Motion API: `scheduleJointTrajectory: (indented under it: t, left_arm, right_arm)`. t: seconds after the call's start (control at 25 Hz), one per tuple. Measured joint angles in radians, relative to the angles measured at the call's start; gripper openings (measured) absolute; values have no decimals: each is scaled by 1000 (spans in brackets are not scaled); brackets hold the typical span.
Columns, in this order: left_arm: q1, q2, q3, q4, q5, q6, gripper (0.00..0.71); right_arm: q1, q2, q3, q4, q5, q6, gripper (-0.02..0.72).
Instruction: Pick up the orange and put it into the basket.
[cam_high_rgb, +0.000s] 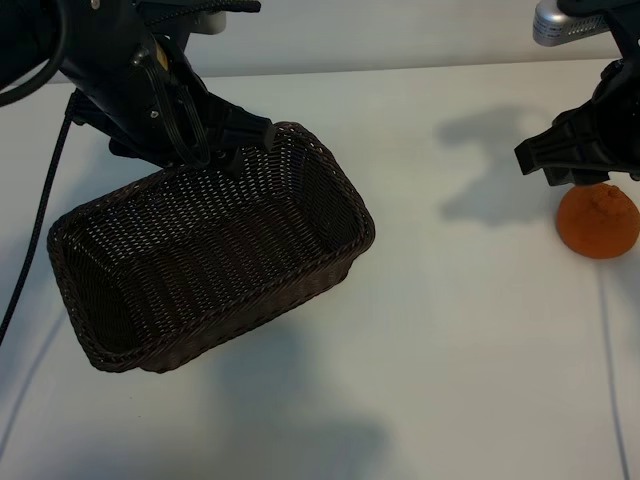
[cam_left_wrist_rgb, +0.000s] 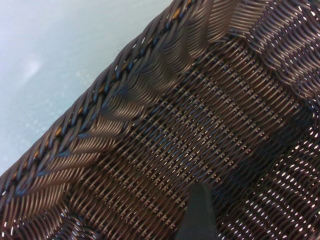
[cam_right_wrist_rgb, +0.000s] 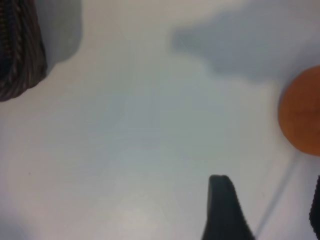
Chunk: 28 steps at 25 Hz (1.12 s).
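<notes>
The orange (cam_high_rgb: 598, 221) lies on the white table at the far right, and its edge shows in the right wrist view (cam_right_wrist_rgb: 302, 111). Just above and behind it hangs my right gripper (cam_high_rgb: 578, 168), open, with nothing between its fingers (cam_right_wrist_rgb: 225, 210). The dark brown wicker basket (cam_high_rgb: 150, 330) is at the left, turned at an angle and resting on the table. My left gripper (cam_high_rgb: 243, 140) is open above the basket's far rim. Its fingers (cam_left_wrist_rgb: 200, 215) hover above the basket (cam_left_wrist_rgb: 150, 120), touching nothing.
Bare white table (cam_high_rgb: 460, 350) lies between the basket and the orange. A black cable (cam_high_rgb: 40, 220) hangs down at the left beside the basket. A thin line (cam_high_rgb: 612, 380) runs along the table at the right.
</notes>
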Motion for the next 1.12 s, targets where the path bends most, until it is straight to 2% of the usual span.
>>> scheduleJointTrajectory:
  t: [1.12]
  left_arm:
    - [0, 0, 0, 0, -2, 0, 588]
  right_arm:
    - [0, 0, 0, 1, -3, 1, 397]
